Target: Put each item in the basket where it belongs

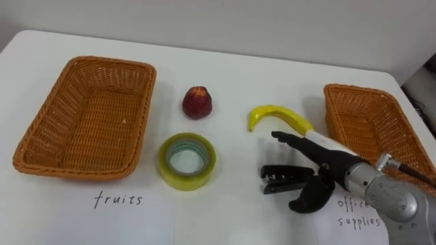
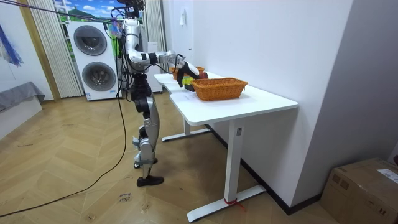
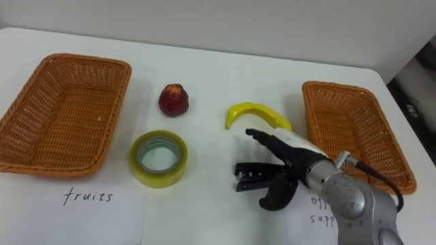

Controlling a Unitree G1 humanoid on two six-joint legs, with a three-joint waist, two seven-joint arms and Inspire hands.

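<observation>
One basket (image 1: 54, 116) left, other basket (image 1: 371, 126) right; banana (image 1: 276, 112), tape (image 1: 187, 178) between.

Two handwritten labels, both in dark pen.

1. "fruits" label (image 1: 118, 199): lowercase, one word, fully legible. It is on a white paper sheet (image 1: 102, 223) lying on the table (image 1: 225, 68) at its near edge, just in front of the left basket (image 1: 85, 116).

2. Second label (image 1: 359, 221): two lines, on another white sheet (image 1: 328, 228) in front of the right basket (image 1: 371, 126). The top line reads "offic…" and the bottom line reads "supplies". The right hand (image 1: 320, 170) overlaps the sheet and covers part of the writing, more so in the right eye view.
</observation>
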